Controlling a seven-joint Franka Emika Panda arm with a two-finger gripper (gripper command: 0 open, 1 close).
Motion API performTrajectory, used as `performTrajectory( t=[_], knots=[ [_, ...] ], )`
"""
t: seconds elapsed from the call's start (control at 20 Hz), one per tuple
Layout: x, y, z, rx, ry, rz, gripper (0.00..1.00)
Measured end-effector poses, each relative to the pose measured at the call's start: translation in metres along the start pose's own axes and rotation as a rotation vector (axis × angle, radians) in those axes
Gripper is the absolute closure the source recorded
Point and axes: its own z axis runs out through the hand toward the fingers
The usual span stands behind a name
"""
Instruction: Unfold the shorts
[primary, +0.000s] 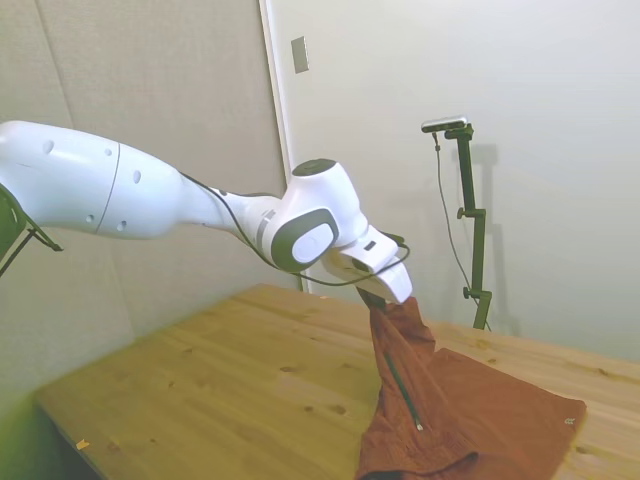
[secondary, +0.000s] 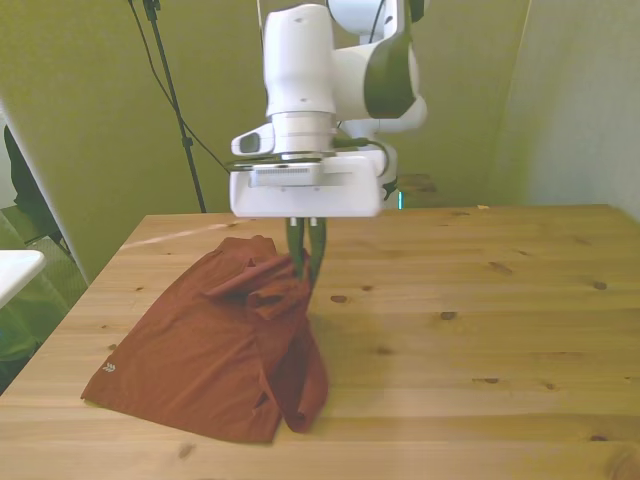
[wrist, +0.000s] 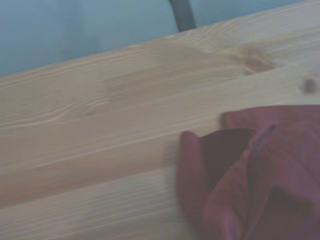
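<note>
Table: a wooden table (secondary: 520, 330) of pale pine planks with dark knots fills the lower part of the front and side views. In the wrist view its grain (wrist: 100, 130) shows blurred and close.

My arm: my white arm (primary: 130, 195) reaches in from the side view's left, well above the tabletop. In the front view its wrist block (secondary: 305, 190) hangs over the middle of the table.

Shorts: the rust-orange shorts (secondary: 215, 350) lie on the table toward the front view's left, near the edge closest to that camera. One part is pulled up into a peak under my pincer, while the rest spreads flat on the wood. A lifted flap hangs down in a loose fold on the side toward the front view's right. In the side view (primary: 470, 410) the cloth slopes from the raised peak down to a flat corner. The wrist view shows a crumpled red fold (wrist: 250, 175) lying on the boards.

Pincer: my pincer (secondary: 306, 262) points down, its two dark fingers closed on the raised peak of the shorts.

Zipper: a dark zipper runs down the sloped cloth in the side view.

Tag: a small pale tag (secondary: 108, 369) sits near the flat hem corner at the front view's left.
</note>
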Motion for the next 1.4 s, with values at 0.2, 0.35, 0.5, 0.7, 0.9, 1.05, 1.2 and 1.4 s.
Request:
performTrajectory(
  t=[0.2, 0.35, 0.5, 0.7, 0.9, 1.05, 1.2, 1.4],
  knots=[
    [-0.054, -0.036, 0.01, -0.031, 0.01, -0.054, 1.0],
    [-0.085, -0.056, 0.035, -0.07, 0.007, -0.087, 1.0],
    [-0.101, -0.07, 0.064, -0.1, -0.014, -0.113, 0.0],
    [-0.116, -0.081, 0.085, -0.126, -0.04, -0.14, 0.0],
    [-0.129, -0.092, 0.089, -0.135, -0.05, -0.17, 0.0],
    [-0.141, -0.102, 0.083, -0.135, -0.062, -0.19, 0.0],
    [-0.145, -0.108, 0.063, -0.128, -0.072, -0.203, 0.0],
    [-0.124, -0.083, 0.017, -0.137, -0.07, -0.214, 0.0]
  ],
)
